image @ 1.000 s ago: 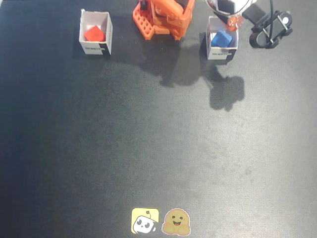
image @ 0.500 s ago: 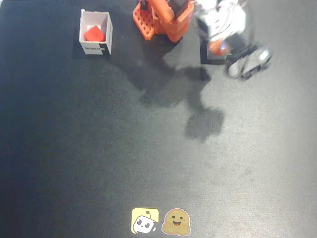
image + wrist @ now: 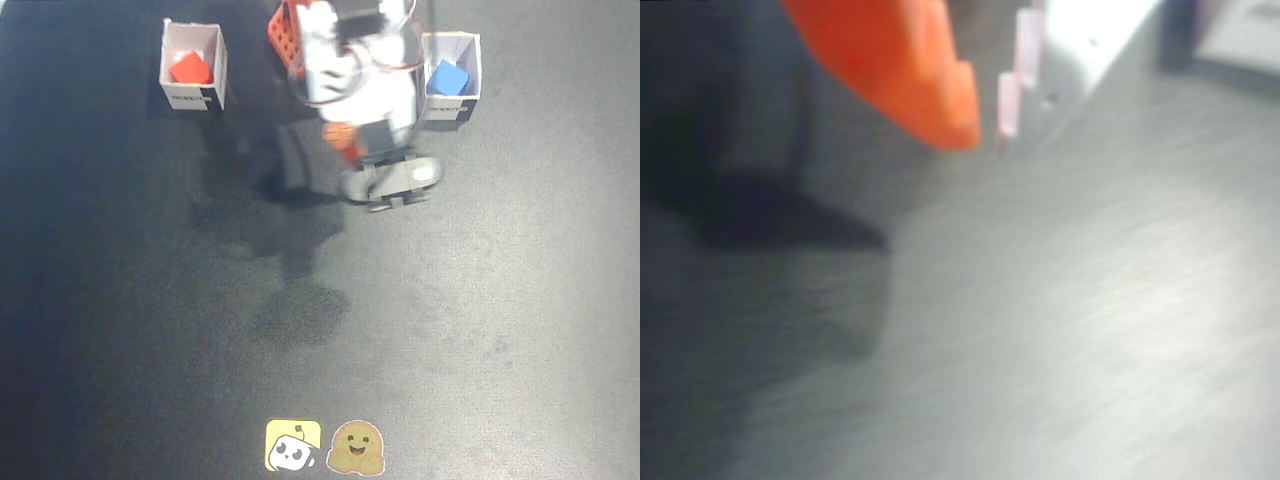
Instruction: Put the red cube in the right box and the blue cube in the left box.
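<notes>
In the fixed view the red cube point(image 3: 189, 69) lies inside the right box point(image 3: 192, 97), the one with pinkish inner walls, at the upper left of the picture. The blue cube point(image 3: 448, 77) lies inside the left box point(image 3: 449, 109), with plain white walls, at the upper right. My gripper point(image 3: 350, 150) hangs blurred between the two boxes, above the mat and apart from both. In the wrist view the gripper point(image 3: 985, 125) shows an orange finger point(image 3: 910, 70) and a whitish finger point(image 3: 1025, 60) close together with nothing between them.
A dark grey mat point(image 3: 450, 330) covers the table. Two small stickers, a yellow one point(image 3: 292, 446) and a brown one point(image 3: 357, 448), lie at the near edge. The arm's shadow falls on the mat below the gripper.
</notes>
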Controlling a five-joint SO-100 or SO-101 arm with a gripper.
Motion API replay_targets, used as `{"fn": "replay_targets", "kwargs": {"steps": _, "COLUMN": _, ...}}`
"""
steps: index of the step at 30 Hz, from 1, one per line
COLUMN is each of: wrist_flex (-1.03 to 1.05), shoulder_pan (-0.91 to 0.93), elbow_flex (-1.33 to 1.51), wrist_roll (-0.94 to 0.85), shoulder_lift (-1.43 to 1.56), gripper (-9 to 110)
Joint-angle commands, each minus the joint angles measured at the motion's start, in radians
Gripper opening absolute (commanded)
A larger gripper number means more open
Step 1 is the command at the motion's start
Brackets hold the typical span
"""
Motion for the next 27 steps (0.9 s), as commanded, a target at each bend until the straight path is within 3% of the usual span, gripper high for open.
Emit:
{"fn": "replay_targets", "kwargs": {"steps": 1, "wrist_flex": -0.009, "shoulder_pan": 0.049, "elbow_flex": -0.006, "wrist_roll": -0.021, "shoulder_lift": 0.08, "gripper": 0}}
{"fn": "replay_targets", "kwargs": {"steps": 15, "wrist_flex": -0.028, "shoulder_pan": 0.057, "elbow_flex": 0.339, "wrist_roll": 0.029, "shoulder_lift": 0.64, "gripper": 0}}
{"fn": "replay_targets", "kwargs": {"steps": 27, "wrist_flex": -0.166, "shoulder_pan": 0.181, "elbow_flex": 0.514, "wrist_roll": 0.029, "shoulder_lift": 0.64, "gripper": 0}}
